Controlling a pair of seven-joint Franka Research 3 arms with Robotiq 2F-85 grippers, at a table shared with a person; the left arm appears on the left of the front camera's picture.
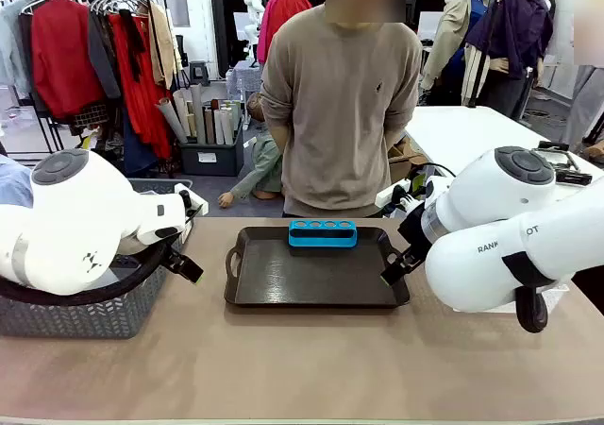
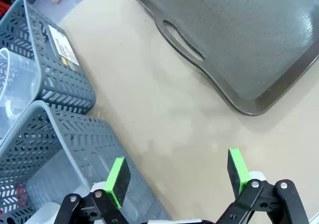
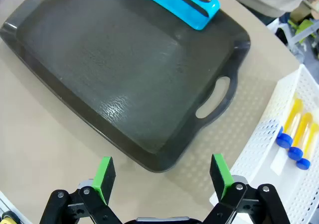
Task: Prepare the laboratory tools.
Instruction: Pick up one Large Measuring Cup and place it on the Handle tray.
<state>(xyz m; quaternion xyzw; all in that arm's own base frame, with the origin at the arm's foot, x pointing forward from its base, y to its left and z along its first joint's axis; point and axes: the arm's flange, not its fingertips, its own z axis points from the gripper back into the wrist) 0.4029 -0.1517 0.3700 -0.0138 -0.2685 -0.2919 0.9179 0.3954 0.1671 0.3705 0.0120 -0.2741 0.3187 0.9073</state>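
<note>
The blue tube rack point(image 1: 323, 232) stands on the black tray point(image 1: 283, 279) at the middle of the tray's far rim, just below the centre of the front view, its four round holes facing up. In the right wrist view the rack point(image 3: 174, 0) sits at the top edge of the frame, at the upper rim of the tray point(image 3: 114, 74). The tray lies flat on the tan bench point(image 1: 283, 368), between the two arms. The left claw point(image 1: 196, 238) hangs at the left of the frame just beside the tray's left handle, jaws spread wide and gripping nothing. In its own wrist view the left claw point(image 2: 178, 171) hovers over bare bench, with the tray point(image 2: 249, 45) at upper right and two grey baskets point(image 2: 65, 79) along the left edge. A clear beaker point(image 2: 15, 89) rests inside the upper one. The right claw point(image 1: 389, 238) hangs by the tray's right handle, also released and empty. In its wrist view the right claw point(image 3: 162, 174) hovers over the tray's near corner. At lower right a white basket point(image 3: 264, 149) holds yellow tubes point(image 3: 296, 134) with blue caps, lying side by side. A person point(image 1: 340, 94) stands behind the far edge of the bench, at top centre.
</note>
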